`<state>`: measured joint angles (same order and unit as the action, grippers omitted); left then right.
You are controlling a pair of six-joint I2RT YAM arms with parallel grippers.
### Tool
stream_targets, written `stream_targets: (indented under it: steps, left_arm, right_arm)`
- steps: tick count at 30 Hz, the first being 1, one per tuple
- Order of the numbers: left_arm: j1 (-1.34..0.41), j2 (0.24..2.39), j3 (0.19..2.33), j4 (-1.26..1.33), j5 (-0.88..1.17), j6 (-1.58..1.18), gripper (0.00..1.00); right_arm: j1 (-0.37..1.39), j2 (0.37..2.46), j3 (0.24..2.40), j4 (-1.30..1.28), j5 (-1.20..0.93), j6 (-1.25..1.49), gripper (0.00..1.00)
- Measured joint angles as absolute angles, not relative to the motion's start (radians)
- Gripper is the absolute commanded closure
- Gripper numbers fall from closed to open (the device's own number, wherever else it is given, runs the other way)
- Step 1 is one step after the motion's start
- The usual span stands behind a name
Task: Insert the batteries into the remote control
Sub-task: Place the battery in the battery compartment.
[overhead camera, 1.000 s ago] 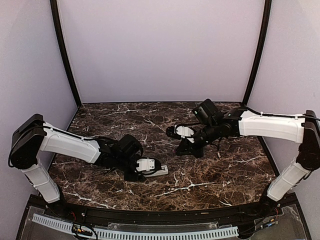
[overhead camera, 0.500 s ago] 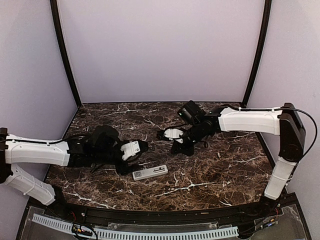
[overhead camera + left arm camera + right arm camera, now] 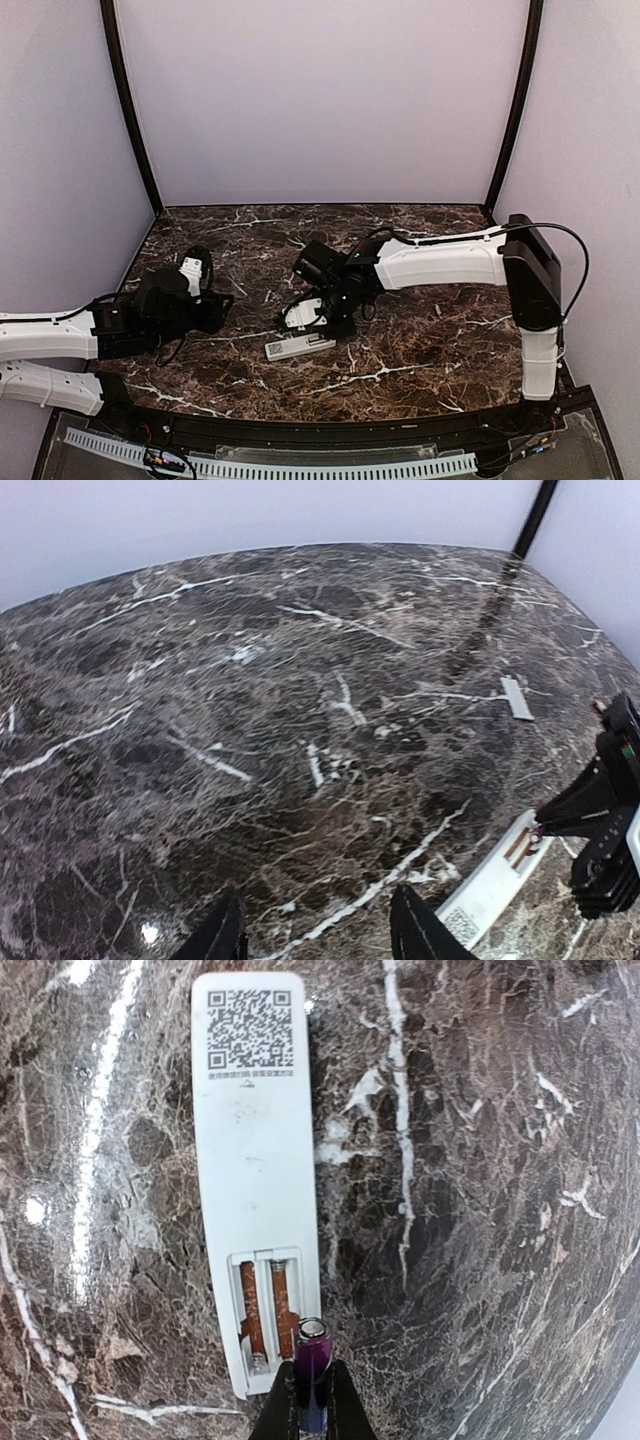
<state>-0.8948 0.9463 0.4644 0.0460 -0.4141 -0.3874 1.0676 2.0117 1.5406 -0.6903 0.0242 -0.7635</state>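
Observation:
The remote control [image 3: 255, 1160] lies back side up on the marble, a QR code at one end and its battery compartment [image 3: 268, 1310] open at the other, two bare slots showing. My right gripper [image 3: 312, 1405] is shut on a purple battery [image 3: 312, 1365], which hangs just above the compartment's right edge. From above, the right gripper [image 3: 308, 318] hovers over the remote control [image 3: 300, 346]. My left gripper [image 3: 320, 935] is open with nothing between its fingers, left of the remote control [image 3: 495, 885]. In the top view the left gripper [image 3: 198, 268] sits well to the left.
A small pale flat strip [image 3: 516, 697] lies on the marble table [image 3: 420, 340] beyond the remote. The right arm [image 3: 440, 262] stretches across the middle of the table. Lilac walls close in the back and both sides.
The left gripper rose from the remote and drew back to the left. The right arm swung left and down, bringing the battery over the remote's open compartment.

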Motion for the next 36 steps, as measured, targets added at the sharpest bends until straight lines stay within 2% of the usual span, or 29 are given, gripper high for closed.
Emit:
stream_targets:
  steps: [5,15,30,36]
  left_arm:
    - [-0.895,0.949,0.430,0.011,-0.516,-0.473,0.52]
    - [-0.895,0.989,0.429,0.030,-0.555,-0.492,0.51]
    - [-0.895,0.987,0.403,0.059,-0.585,-0.467,0.49]
    - [-0.895,0.987,0.403,0.065,-0.585,-0.457,0.49]
  right_arm:
    - [1.107,2.081,1.586,-0.757,0.132,-0.770,1.00]
    - [1.137,2.124,1.667,-0.848,0.255,-0.767,1.00]
    - [1.152,2.178,1.728,-0.892,0.288,-0.769,1.00]
    - [1.152,2.192,1.741,-0.897,0.290,-0.770,0.95]
